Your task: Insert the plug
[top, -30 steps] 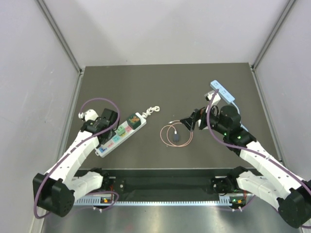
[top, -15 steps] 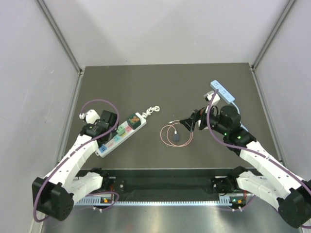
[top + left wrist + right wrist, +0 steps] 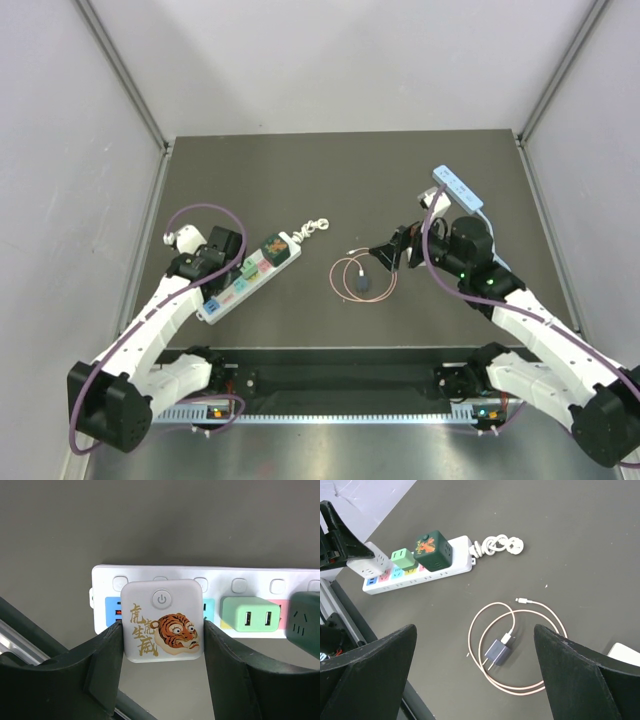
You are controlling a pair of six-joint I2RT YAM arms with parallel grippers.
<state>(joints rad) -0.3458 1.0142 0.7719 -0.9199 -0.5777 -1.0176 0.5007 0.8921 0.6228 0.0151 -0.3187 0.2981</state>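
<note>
Gripping tiger plug (image 3: 162, 621) at strip (image 3: 260, 577) end

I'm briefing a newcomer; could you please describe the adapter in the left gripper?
On the left of the table lies a white power strip. At one end, held in the left gripper, sits a white cube adapter. Unlike the mint-green adapter and dark green cube next along, it is white with an orange tiger and gold characters.

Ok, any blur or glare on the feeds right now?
Left wrist: tiger adapter sharp, left end effector fingers slightly soft. Right wrist: power strip and charger crisp, right end effector fingers dark, soft. Top external: even light, no glare on the table.
</note>
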